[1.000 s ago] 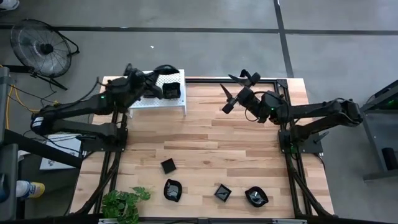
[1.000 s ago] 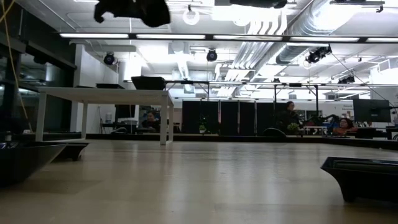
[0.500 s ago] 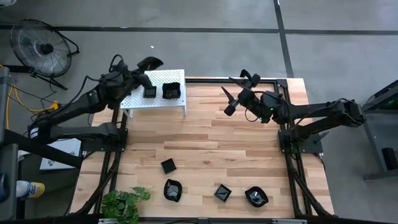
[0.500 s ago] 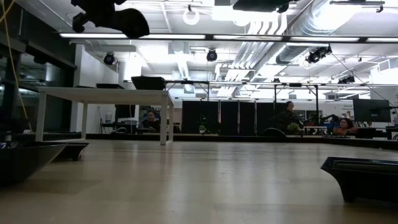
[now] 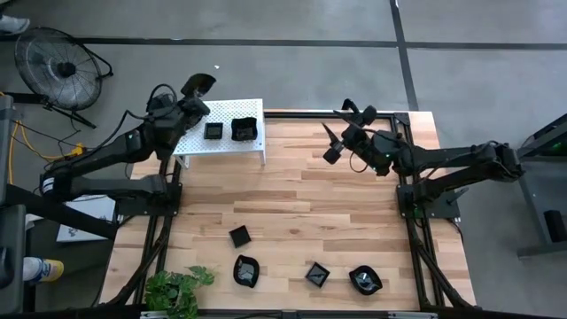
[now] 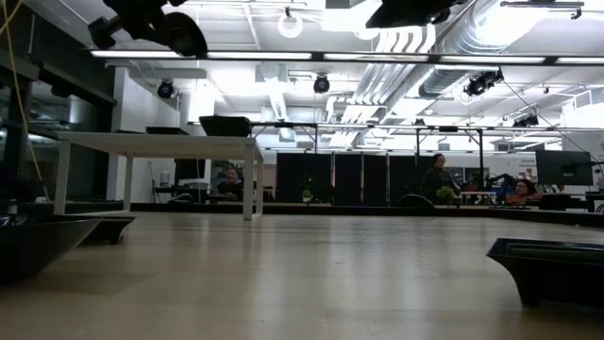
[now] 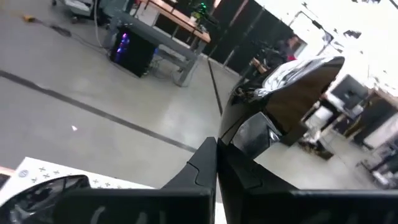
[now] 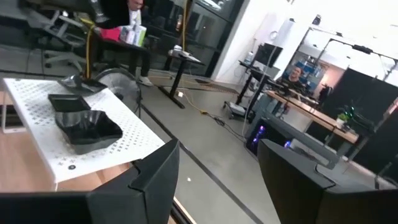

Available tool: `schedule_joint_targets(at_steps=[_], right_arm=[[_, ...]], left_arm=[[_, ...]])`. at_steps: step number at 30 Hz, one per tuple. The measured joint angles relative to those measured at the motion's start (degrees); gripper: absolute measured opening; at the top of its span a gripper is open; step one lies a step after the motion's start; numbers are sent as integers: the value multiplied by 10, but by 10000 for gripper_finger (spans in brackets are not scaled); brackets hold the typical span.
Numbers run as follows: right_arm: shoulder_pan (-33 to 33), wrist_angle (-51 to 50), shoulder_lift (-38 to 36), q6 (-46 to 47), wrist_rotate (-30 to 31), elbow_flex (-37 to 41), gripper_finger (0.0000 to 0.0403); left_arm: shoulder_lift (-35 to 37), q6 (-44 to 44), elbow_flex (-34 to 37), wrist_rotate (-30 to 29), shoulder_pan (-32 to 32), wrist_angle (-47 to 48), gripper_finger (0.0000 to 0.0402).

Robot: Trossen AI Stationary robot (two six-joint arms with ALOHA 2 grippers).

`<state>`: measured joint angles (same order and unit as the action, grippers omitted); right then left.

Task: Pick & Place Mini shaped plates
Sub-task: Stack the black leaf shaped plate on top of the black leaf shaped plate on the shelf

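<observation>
My left gripper (image 5: pixel 190 96) (image 7: pixel 217 149) hangs in the air past the far-left corner of the white perforated shelf (image 5: pixel 232 146), shut on one glossy black mini plate (image 5: pixel 199 84) (image 7: pixel 297 87). Two more black plates (image 5: pixel 213 130) (image 5: pixel 244 128) rest flat on the shelf top. Several plates lie on the wood near the table's front edge (image 5: pixel 239 236) (image 5: pixel 246 270) (image 5: pixel 317 274) (image 5: pixel 365 281). My right gripper (image 5: pixel 332 142) (image 8: pixel 217 186) is open and holds nothing, high over the far right of the table. My left gripper pinches the plate by one edge (image 7: pixel 252 134) between its two shut fingers. The fingers lie about level and point away over the table's far edge, slightly to the right. The plate sticks out beyond the fingertips, tilted, and is lifted clear of shelf and table.
A green plant (image 5: pixel 177 288) sits at the near-left corner. A floor fan (image 5: pixel 58 62) stands beyond the table's far left. The black frame rails (image 5: pixel 416 230) run along the table sides. Bare wood (image 5: pixel 292 195) spans the table's middle.
My left gripper has moved from above the shelf toward the table's far-left, off past the shelf's corner, rolling as it went. It has stayed shut on the plate. The second plate on the shelf, covered before, now shows.
</observation>
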<state>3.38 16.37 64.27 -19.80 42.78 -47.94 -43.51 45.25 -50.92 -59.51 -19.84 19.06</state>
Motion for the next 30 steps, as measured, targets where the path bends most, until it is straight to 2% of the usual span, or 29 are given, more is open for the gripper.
schedule_joint_targets(at_steps=[3,5,10,19,30], right_arm=[[0,-17,-18,17,4,0,213],[0,-24,-27,18,4,0,213],[0,-33,-37,18,4,0,213],[0,-46,-37,19,-3,0,213],[0,-48,-36,20,-9,0,212]], left_arm=[[7,-9,0,-23,22,33,0],[10,-46,0,-19,29,53,0],[20,-103,-3,58,11,65,0],[15,-134,-110,248,-129,261,0],[-99,-285,-245,518,-333,437,0]])
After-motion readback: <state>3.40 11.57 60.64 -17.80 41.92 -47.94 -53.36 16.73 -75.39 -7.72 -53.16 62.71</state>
